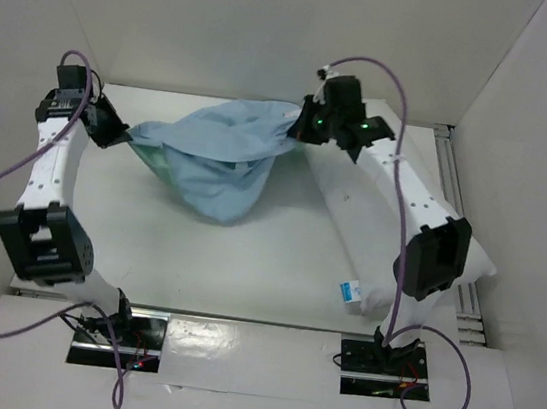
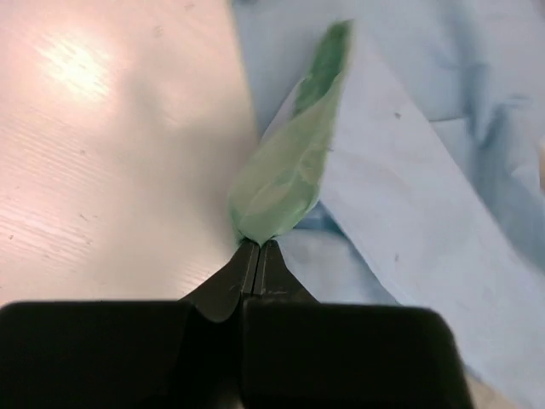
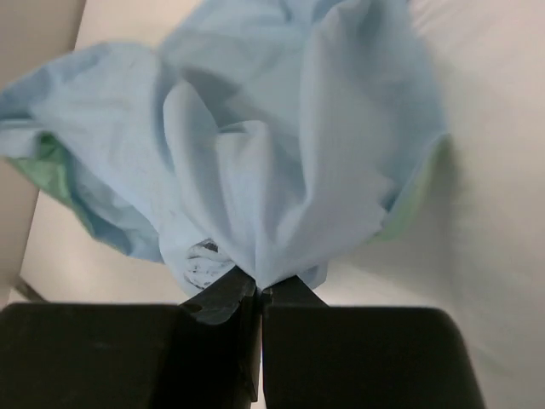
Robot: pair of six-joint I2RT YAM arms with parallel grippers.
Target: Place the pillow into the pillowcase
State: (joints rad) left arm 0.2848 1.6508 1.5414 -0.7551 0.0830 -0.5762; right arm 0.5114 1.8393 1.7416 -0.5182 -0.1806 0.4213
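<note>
The pillowcase (image 1: 221, 155) hangs stretched between both grippers above the table, light blue outside with a sea-green face showing at its lower left. My left gripper (image 1: 127, 134) is shut on its left corner; in the left wrist view a green fold (image 2: 285, 170) rises from the pinched jaws (image 2: 258, 244). My right gripper (image 1: 303, 120) is shut on the right end, where bunched blue cloth (image 3: 281, 162) fans out from the jaws (image 3: 259, 287). The white pillow (image 1: 371, 228) lies on the table under the right arm, its blue-and-white tag (image 1: 349, 293) at the near end.
White walls enclose the table on the left, back and right. A metal rail (image 1: 453, 178) runs along the right edge. The pillow lies diagonally from back centre to front right, partly hidden by the right arm.
</note>
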